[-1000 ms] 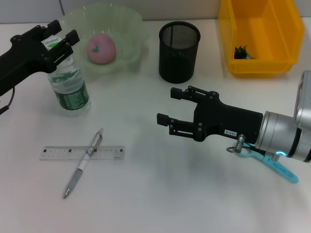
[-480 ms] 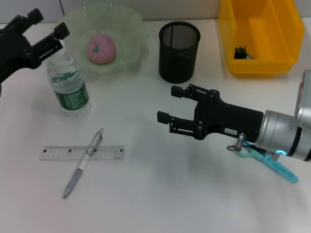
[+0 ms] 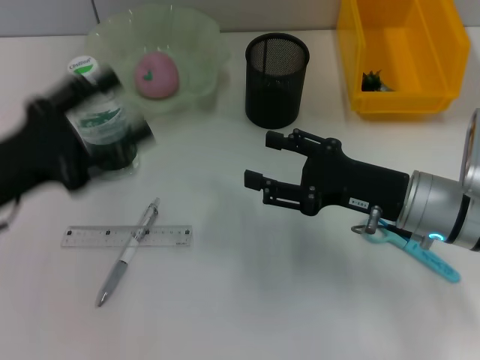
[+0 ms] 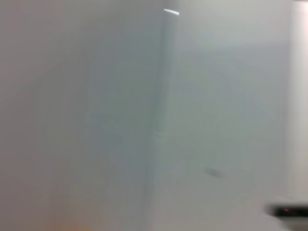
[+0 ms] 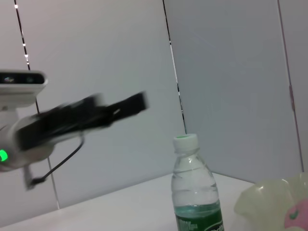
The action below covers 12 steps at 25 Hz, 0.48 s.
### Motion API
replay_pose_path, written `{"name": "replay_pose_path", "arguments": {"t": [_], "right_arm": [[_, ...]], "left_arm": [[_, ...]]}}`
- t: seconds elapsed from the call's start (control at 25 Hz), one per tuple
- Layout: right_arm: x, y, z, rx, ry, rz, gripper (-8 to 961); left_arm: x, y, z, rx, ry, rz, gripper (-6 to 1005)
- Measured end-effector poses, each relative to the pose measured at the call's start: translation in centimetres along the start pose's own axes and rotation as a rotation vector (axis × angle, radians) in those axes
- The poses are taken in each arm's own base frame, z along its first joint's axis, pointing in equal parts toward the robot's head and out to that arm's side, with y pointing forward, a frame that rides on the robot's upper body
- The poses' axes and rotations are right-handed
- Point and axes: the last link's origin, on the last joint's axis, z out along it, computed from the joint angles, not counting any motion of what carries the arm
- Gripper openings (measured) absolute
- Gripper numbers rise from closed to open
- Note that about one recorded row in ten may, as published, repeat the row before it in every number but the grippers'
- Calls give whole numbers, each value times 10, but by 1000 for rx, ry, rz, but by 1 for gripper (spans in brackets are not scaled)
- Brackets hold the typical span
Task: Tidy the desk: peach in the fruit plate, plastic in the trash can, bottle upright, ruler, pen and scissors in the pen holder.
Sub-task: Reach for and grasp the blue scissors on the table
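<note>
The clear bottle [image 3: 96,112] with a green label stands upright left of the green fruit plate [image 3: 202,34], which holds the pink peach [image 3: 156,75]. My left gripper [image 3: 124,112] is a moving blur across the bottle in the head view; the right wrist view shows the left gripper [image 5: 137,102] apart from the bottle [image 5: 195,197]. My right gripper [image 3: 259,160] hovers open and empty at mid-table, below the black mesh pen holder [image 3: 277,79]. The ruler [image 3: 90,237] and pen [image 3: 129,251] lie crossed at the front left. Teal scissors [image 3: 427,259] lie partly under my right arm.
A yellow bin [image 3: 401,97] at the back right holds a dark piece of plastic [image 3: 373,81]. The left wrist view shows only a blurred grey surface.
The left gripper let go of the bottle's neck, drew back to the left, then swung up across the bottle. The bottle stays upright. The right arm has barely moved.
</note>
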Motion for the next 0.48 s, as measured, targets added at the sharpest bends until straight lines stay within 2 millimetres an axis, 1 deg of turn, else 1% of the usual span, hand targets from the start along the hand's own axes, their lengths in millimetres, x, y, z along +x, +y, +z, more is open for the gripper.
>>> {"name": "replay_pose_path", "arguments": {"t": [0.04,0.08,0.12,0.16,0.2,0.36,0.44,0.48], "right_arm": [[0,1,-1,-7,-5,3,770],[0,1,-1,-7,-5,3,770],[-1,2,-1,-13,-8,2,770],[-1,3,-2,-20,-11,2,770],[-1,4,-3,-27,-14,3,770],[-2,13,-10,-75,-39,5,770],[0,22,-20,-109,-60,-8,770],[0,22,-20,-109,-60,-8,770]], "left_arm": [[0,0,0,0,0,0,824],[-6,23,0,-176,-60,-3,824],[-6,23,0,-176,-60,-3,823],[-11,34,1,-262,-101,-27,823],[-16,38,2,-303,-140,-46,823],[-26,43,4,-348,-212,-74,822],[-27,43,4,-348,-216,-78,822],[-27,43,4,-348,-216,-78,822]]}}
